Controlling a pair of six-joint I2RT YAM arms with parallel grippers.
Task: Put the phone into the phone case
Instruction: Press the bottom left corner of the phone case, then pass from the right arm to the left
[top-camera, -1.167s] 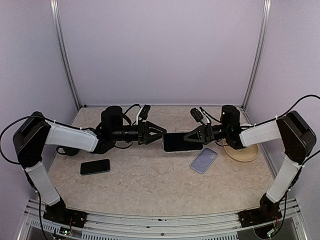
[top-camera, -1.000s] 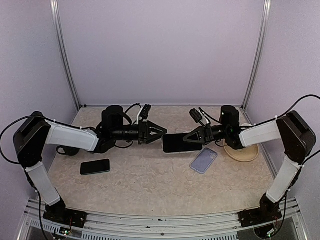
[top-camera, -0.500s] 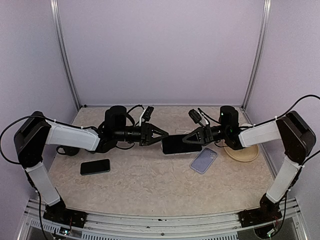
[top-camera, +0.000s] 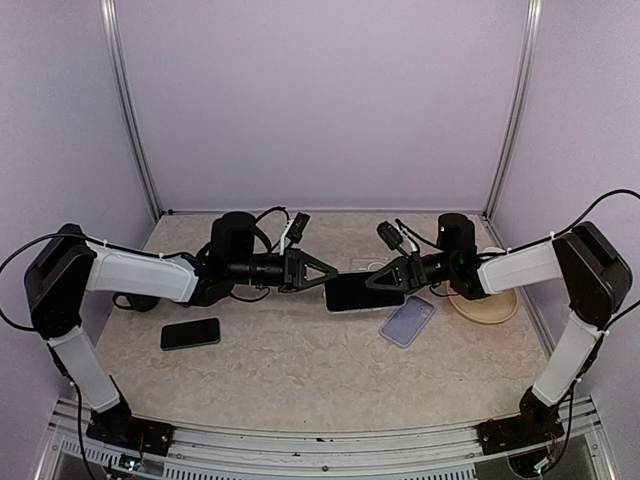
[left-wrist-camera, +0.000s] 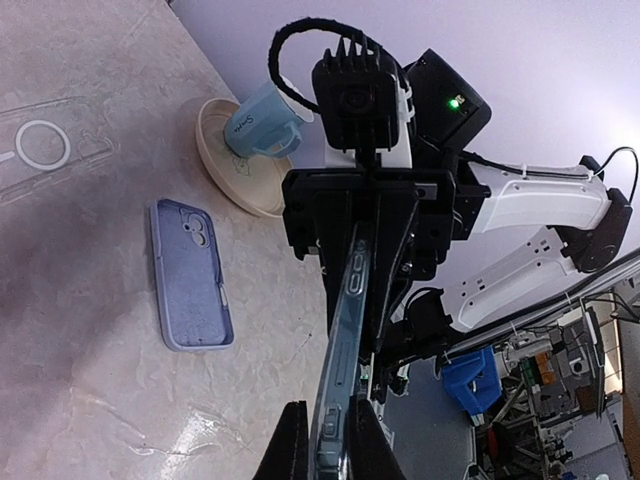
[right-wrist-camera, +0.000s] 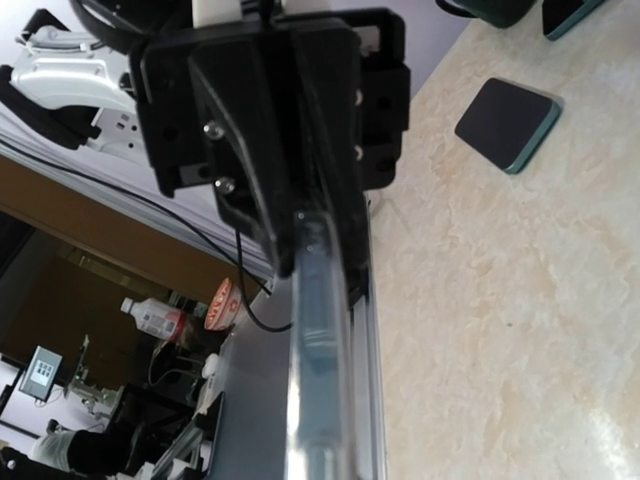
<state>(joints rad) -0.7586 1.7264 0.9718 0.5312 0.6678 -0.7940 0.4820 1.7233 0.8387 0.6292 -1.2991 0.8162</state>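
Observation:
A dark phone hangs flat above the table between my two grippers. My right gripper is shut on its right end. My left gripper has its fingers closed above and below the left end. In the left wrist view the phone runs edge-on between my fingertips. In the right wrist view the phone runs edge-on up to the left gripper's black body. A lavender phone case lies open side up on the table below the phone. It also shows in the left wrist view.
A clear case with a white ring lies flat behind the phone. A second dark phone lies at the front left and shows in the right wrist view. A light blue cup stands on a beige plate at the right.
My left gripper has closed its fingers on the phone's left end. My right gripper has shifted the phone slightly down and left.

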